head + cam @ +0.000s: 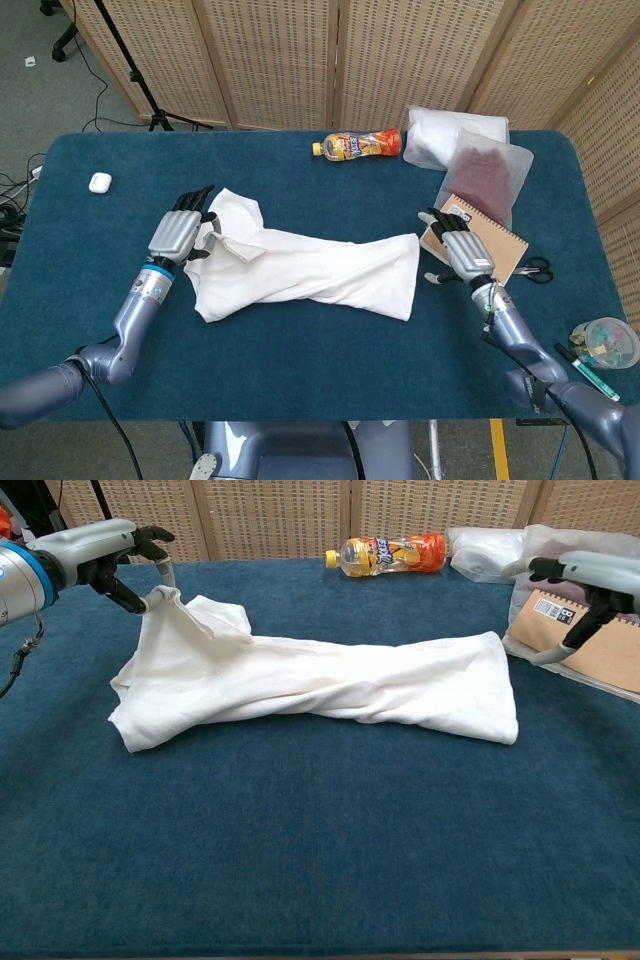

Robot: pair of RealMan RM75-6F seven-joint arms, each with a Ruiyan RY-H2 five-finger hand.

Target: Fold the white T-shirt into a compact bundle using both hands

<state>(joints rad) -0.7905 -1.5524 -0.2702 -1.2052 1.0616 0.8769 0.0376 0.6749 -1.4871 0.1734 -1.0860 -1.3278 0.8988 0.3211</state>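
The shirt (305,268) lies as a long twisted band across the middle of the counter (300,370), its long axis running from about 9 o'clock to 3 o'clock in the head view. The wide bunched end sits at the 9 o'clock side, the narrower squared end at the 3 o'clock side.

The left robot hand (183,235) is at the 9 o'clock end and pinches a corner of the cloth; the chest view shows that corner lifted off the counter into a small peak at the fingertips (160,592). The right robot hand (462,255) is released: it hovers over the notebook (500,240), fingers apart and holding nothing, with a strip of bare counter between it and the shirt's near edge. From that hand the shirt's free end lies at about 9 o'clock, just beside it.

So only one end is held. I judge the fold turns on bringing one end along the long axis onto the other, which would need the right robot hand to reach toward 9 o'clock and take the free end, since it is the nearer one there
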